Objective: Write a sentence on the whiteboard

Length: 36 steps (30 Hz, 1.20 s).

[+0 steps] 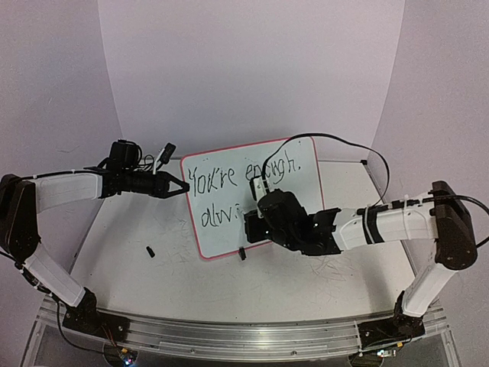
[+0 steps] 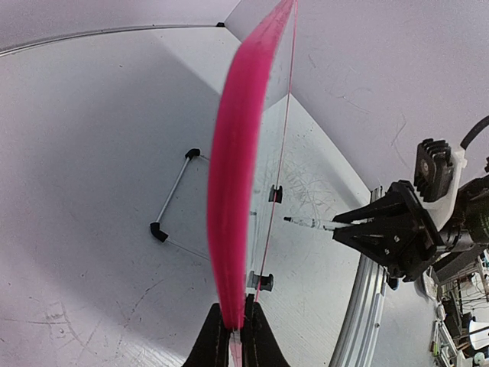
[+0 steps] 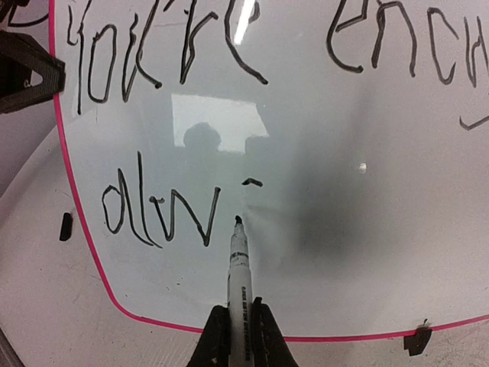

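On the board (image 1: 221, 233), which stands mid-table between my two arms, the sentence (image 1: 208, 182) is in black marker strokes. "You're enough." runs across the top line. Below it I read only "alw", with a short dash just above and to the right of the w. The board stands on its long edge, leaning back a little, with a thin pink rim all round and rounded corners.

My right gripper (image 3: 238, 340) is clamped on the marker (image 3: 238, 283), fingers tight on either side of its barrel. The marker points straight at the board. Its black tip sits at the white face just right of the w, under the dash. I cannot tell how hard it presses.

My left gripper (image 2: 238, 313) is shut on the board's left edge, with the pink rim pinched between its fingers. From that wrist I see the board almost edge-on.

Two black clip feet (image 3: 416, 339) sit under the bottom rim, one near each lower corner. Behind the board a wire stand (image 2: 174, 191) rests on the table (image 1: 137, 290). A small black piece (image 1: 150, 250) lies on the table, apart from the board and below my left arm.
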### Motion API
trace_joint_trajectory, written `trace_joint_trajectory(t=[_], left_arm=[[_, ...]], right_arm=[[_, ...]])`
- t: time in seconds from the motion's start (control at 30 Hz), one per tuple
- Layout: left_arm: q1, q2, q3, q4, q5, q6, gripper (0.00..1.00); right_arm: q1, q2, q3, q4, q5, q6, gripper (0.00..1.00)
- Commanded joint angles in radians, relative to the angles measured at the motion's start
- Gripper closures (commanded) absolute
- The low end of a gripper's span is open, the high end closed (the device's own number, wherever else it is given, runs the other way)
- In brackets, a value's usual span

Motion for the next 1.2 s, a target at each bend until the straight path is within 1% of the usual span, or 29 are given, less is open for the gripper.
trace_joint_trajectory(t=[0.0, 0.73, 1.17], left_arm=[[-0.019, -0.002, 0.032, -0.007, 0.007, 0.042, 1.00], [-0.018, 0.001, 0.033, -0.006, 0.009, 0.045, 1.00], [-0.019, -0.002, 0.033, -0.007, 0.009, 0.045, 1.00]], right_arm=[[-0.022, -0.032, 0.012, 0.058, 0.008, 0.005, 1.00], [-0.041, 0.064, 0.093, 0.055, -0.003, -0.040, 1.00], [-0.016, 0.053, 0.039, 0.033, -0.028, -0.007, 1.00]])
